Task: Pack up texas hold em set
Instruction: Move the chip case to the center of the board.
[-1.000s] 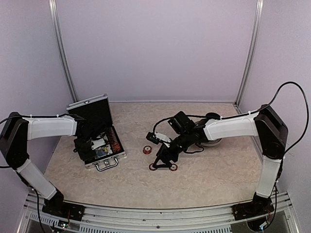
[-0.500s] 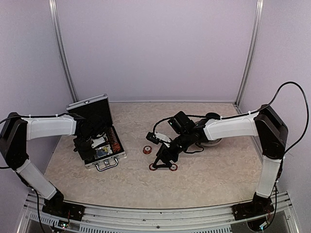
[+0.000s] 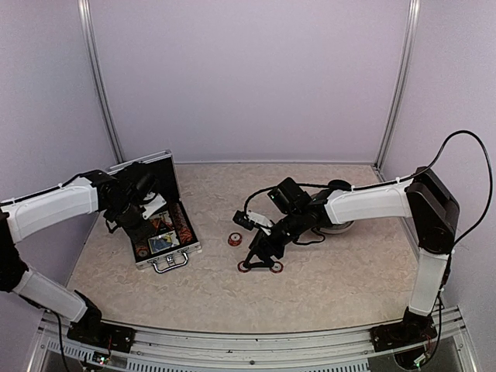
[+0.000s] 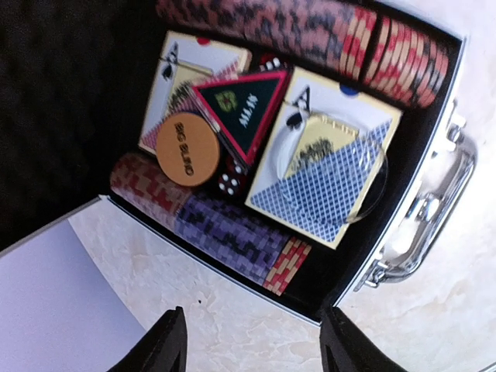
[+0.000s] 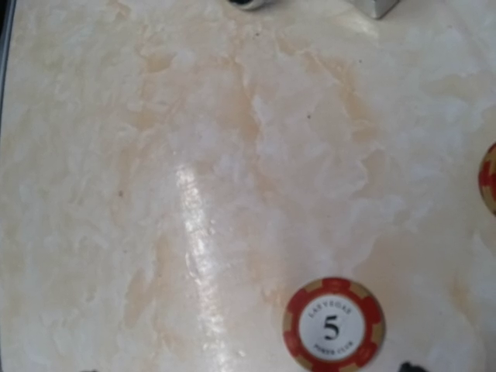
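Left wrist view: our left gripper hangs spread above the open briefcase at the counter's left edge; mid-counter our right gripper, also spread, stays still by stray chips.

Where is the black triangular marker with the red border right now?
The black triangular marker lies inside the open silver briefcase in the left wrist view, across two card boxes, beside an orange round disc.

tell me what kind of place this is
Probably a robot lab enclosure: plain lilac walls with metal posts, a marble-look table, and a left arm and right arm bolted at its near edge.
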Robot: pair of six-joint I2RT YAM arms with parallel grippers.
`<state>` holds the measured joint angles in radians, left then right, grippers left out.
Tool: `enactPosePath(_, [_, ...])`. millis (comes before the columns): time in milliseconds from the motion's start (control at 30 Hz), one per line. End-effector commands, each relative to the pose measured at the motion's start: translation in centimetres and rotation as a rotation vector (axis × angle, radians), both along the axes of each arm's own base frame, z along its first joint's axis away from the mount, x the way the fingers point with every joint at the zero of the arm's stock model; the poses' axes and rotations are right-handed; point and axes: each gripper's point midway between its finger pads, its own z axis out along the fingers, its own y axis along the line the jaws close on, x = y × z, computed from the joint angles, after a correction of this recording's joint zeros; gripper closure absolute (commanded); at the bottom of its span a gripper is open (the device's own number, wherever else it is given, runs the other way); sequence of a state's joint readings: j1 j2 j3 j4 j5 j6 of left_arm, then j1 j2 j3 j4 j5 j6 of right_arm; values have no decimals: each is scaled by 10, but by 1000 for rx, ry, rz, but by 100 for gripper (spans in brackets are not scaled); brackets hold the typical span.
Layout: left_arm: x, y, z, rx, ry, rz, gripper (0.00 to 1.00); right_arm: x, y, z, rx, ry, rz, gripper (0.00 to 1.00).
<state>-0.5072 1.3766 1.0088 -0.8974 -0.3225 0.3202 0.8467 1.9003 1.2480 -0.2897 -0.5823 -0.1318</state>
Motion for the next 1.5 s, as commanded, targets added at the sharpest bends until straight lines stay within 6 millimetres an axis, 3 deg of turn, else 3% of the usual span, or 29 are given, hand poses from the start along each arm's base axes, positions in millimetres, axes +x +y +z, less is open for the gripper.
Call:
enactPosePath(0, [24, -28, 54, -221, -168, 68, 34, 10, 3, 19, 37, -30, -28, 17])
enactPosePath(167, [31, -46, 74, -348, -177, 111, 2, 16, 6, 28, 46, -41, -51, 17])
enactPosePath(267, [34, -50, 93, -413, -225, 115, 1, 22, 8, 34, 50, -48, -77, 17])
enactPosePath(500, [32, -59, 165, -673, -389, 124, 1, 54, 27, 54, 64, -46, -202, 14])
enactPosePath(667, [41, -34, 201, -781, -523, 290, 1, 85, 61, 69, 87, -28, -281, 18])
enactPosePath(767, [49, -7, 211, -805, -585, 405, 1, 100, 83, 60, 72, -5, -317, 23])
enactPosePath(967, [65, 59, 214, -871, -696, 632, 1, 121, 111, 36, 49, 36, -376, 32])
enactPosePath(1133, [72, 100, 207, -966, -732, 729, 1, 114, 124, 22, 53, 66, -355, 31])
enactPosePath(1267, [78, 112, 181, -1012, -663, 771, 1, 110, 126, 15, 50, 74, -346, 27])
enactPosePath(1467, [76, 121, 160, -1128, -635, 818, 1, 110, 132, 12, 64, 84, -346, 25])
